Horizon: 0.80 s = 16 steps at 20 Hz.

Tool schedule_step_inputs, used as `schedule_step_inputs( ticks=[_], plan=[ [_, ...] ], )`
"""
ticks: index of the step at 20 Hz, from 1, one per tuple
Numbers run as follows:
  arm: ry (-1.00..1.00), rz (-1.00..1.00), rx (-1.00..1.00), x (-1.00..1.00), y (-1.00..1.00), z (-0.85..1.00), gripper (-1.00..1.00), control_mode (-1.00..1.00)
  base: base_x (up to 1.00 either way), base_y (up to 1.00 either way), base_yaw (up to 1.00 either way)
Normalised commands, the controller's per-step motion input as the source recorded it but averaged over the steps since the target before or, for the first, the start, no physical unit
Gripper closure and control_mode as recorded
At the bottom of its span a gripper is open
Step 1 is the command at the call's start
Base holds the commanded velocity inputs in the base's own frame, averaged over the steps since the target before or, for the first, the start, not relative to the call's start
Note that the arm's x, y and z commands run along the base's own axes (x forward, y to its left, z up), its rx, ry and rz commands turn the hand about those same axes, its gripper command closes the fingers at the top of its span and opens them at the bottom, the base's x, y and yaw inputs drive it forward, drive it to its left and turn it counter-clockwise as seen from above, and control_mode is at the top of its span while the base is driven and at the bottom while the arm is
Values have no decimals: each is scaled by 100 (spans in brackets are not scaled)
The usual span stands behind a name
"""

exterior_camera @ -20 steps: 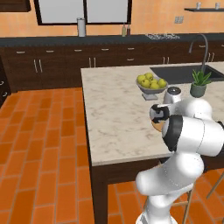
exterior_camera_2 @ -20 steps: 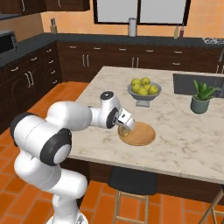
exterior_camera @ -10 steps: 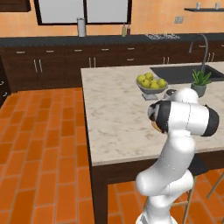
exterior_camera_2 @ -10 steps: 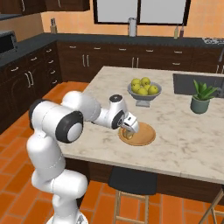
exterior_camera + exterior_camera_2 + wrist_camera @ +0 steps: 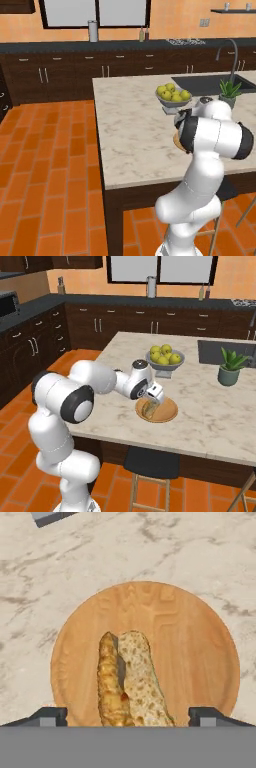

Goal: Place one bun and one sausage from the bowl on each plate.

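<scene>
Orange tiled floor (image 5: 45,165); dark wood cabinets (image 5: 165,323) along an orange wall (image 5: 180,20); pale marble island surface (image 5: 130,135); windows (image 5: 160,268) above; a stool (image 5: 150,463).

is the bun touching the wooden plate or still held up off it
Touching. In the hand view the bun lies flat on the wooden plate, with the open gripper's fingertips standing clear on either side.

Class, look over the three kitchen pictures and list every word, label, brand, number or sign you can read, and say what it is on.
None: no readable text anywhere.
The wooden plate shows only faint grain under the bun.
The bottles on the back counter are too small to show any label.
</scene>
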Motion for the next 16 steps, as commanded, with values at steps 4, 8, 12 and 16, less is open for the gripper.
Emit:
schedule_step_inputs(
  ticks=[4, 8, 12, 16],
  plan=[
    [-9, 0, 2, -100, 0, 100, -100, -100, 0, 0, 0],
    [5, 0, 0, -100, 6, 100, -100, -100, 0, 0, 0],
    [19, 0, 0, -100, 54, 88, -100, -100, 0, 0, 0],
    [20, 4, 0, -100, 72, 58, -100, -100, 0, 0, 0]
  ],
)
